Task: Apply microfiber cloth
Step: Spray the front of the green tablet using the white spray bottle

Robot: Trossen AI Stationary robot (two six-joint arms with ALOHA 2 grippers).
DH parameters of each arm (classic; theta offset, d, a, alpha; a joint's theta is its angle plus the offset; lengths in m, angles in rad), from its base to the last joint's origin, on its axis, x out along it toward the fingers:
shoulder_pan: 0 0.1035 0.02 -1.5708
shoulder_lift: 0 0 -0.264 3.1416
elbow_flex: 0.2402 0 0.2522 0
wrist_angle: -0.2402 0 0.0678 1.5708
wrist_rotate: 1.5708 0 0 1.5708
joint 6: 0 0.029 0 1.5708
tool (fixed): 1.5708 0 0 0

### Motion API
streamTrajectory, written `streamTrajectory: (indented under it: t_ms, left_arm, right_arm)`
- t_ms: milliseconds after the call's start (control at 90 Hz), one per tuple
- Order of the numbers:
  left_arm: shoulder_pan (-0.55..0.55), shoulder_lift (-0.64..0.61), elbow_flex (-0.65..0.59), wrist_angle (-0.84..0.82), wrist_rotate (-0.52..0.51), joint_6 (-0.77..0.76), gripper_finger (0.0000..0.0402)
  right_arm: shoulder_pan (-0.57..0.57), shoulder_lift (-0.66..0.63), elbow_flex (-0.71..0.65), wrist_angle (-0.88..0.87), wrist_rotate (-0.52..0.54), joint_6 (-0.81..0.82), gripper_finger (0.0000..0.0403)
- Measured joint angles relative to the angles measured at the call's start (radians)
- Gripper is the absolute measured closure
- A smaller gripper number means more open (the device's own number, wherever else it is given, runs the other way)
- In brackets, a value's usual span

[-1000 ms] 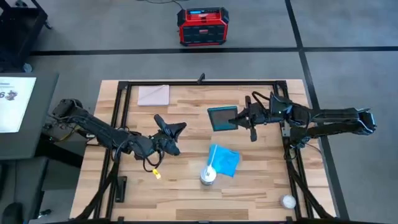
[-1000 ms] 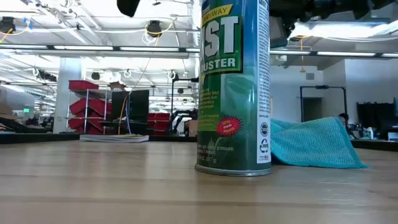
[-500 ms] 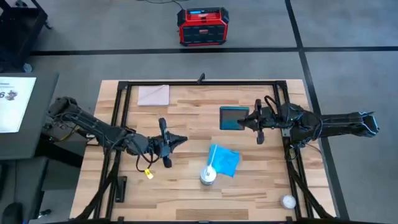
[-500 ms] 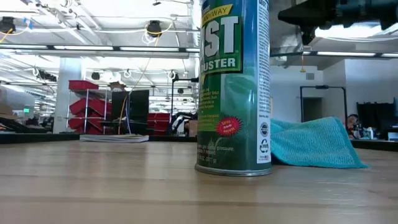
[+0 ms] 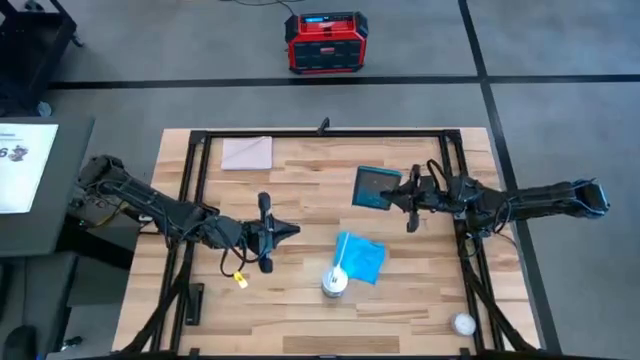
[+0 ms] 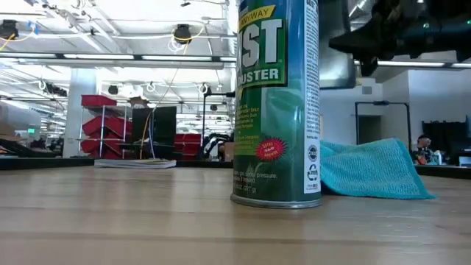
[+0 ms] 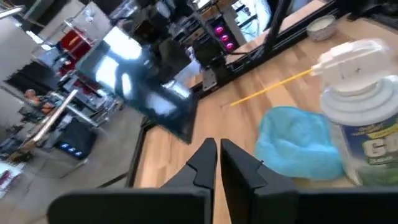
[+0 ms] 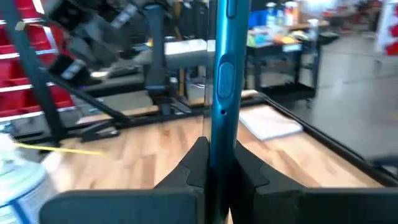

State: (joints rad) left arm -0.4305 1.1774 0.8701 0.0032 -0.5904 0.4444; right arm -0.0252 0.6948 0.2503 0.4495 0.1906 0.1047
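Readable on the green spray can [image 6: 276, 103], low view: "WAY" in yellow at the top of the label, then large white "IST" cut off at the can's left edge, then "USTER" on the line under it; below those, small white lines and a red badge, too fine to read. On the same can in the left wrist view [image 7: 367, 140]: pale letters "GO" on the green band, cut off. Left of the table, on a white sheet [image 5: 22, 165] in the high view: a dark "6" at its left edge
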Motion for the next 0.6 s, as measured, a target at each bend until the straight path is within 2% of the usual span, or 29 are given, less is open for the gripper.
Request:
streamTrajectory:
  t_ms: [289, 500, 600]
  left_arm:
    - [0.018, 0.0, 0.001, -0.027, 0.021, 0.003, 0.0402]
    - [0.051, 0.0, 0.001, -0.033, 0.102, 0.005, 0.0402]
    - [0.061, 0.002, 0.039, -0.11, 0.145, 0.0, 0.0402]
  right_arm:
    - [0.148, 0.062, -0.012, 0.049, 0.247, -0.016, 0.0391]
    - [0.191, 0.159, -0.011, 0.115, 0.282, -0.027, 0.0391]
    - [0.189, 0.185, -0.011, 0.134, 0.282, -0.027, 0.0391]
